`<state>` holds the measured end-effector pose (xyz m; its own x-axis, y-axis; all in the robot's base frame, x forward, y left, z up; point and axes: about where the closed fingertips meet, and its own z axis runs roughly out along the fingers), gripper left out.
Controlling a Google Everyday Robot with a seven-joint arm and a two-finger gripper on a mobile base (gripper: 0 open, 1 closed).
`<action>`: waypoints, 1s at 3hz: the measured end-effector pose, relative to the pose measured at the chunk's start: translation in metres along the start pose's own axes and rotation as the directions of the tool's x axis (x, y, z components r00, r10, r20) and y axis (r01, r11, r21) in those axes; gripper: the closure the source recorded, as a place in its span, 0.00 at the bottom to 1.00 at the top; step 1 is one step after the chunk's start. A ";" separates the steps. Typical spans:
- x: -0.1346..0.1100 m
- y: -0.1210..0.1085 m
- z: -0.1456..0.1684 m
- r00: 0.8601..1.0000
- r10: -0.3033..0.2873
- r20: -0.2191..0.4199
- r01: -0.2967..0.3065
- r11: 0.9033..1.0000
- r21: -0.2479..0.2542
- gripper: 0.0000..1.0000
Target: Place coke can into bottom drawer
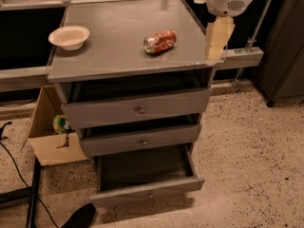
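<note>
The coke can [160, 41] lies on its side on the grey cabinet top [109, 61], right of centre. The bottom drawer [147, 190] is pulled out at the foot of the cabinet, and its dark interior shows nothing inside. My gripper [217, 42] hangs from the white arm head at the top right. It is over the cabinet top's right edge, to the right of the can and apart from it. It holds nothing that I can see.
A white bowl [69, 36] sits on the cabinet top at the left. The top drawer [137, 109] and middle drawer [142, 140] stand slightly out. An open cardboard box [50, 141] stands on the floor at the left. Cables and a dark object lie at the bottom left.
</note>
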<state>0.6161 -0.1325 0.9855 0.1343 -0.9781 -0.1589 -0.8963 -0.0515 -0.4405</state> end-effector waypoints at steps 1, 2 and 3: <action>0.001 -0.013 0.009 0.999 -0.048 -0.010 0.048 0.998 0.031 0.00; -0.003 -0.039 0.034 0.990 -0.137 0.010 0.136 0.987 0.084 0.00; -0.007 -0.065 0.057 0.976 -0.218 0.019 0.215 0.971 0.105 0.00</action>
<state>0.6971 -0.1109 0.9650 0.3344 -0.9394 -0.0754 -0.7970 -0.2392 -0.5546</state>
